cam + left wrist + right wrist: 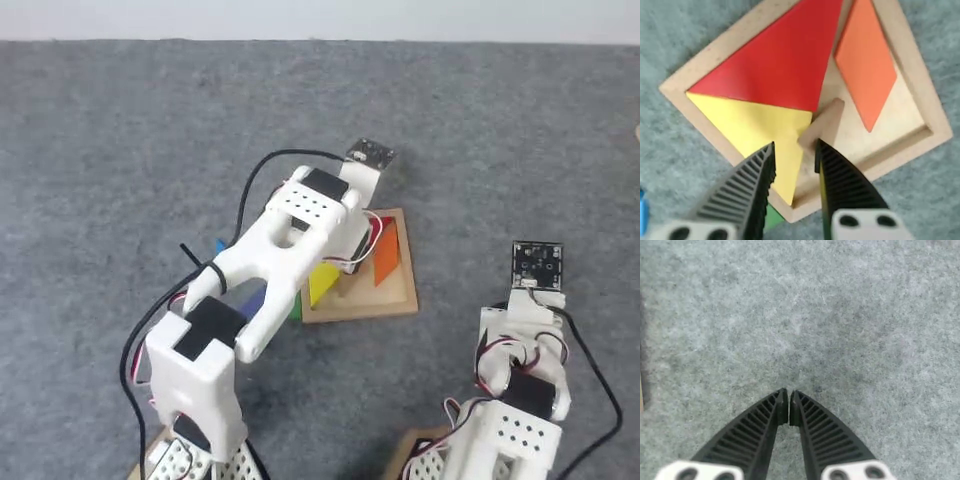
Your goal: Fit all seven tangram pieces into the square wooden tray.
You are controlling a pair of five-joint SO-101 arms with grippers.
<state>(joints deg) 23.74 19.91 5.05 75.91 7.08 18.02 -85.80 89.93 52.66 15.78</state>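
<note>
Left claw (794, 147) hangs released over the tray (705, 50), its jaws apart either side of the yellow triangle's (755, 122) tip. A pale wood-coloured piece (822, 122) sits just off one fingertip; whether that finger touches it I cannot tell. Seated in the tray are a red triangle (775, 60), edge to edge with the yellow one, and an orange piece (865, 65) near the far wall. The pale piece lies between them, seemingly askew, with bare tray floor around it. Outside the rim, a green piece (772, 217) peeks from under the fingers. I judge the step in hand to be re-seating the pale piece, so the next move calls for closing squarely on it, or pushing it flat, without disturbing the yellow triangle. In the high view the left arm (290, 235) stretches over the tray and hides much of it. The green piece and a blue piece (221, 246) lie on the carpet (120, 130) near it, so several pieces have yet to go in. In the right wrist view the right claw (789, 407) is clenched on nothing, above bare carpet.
</note>
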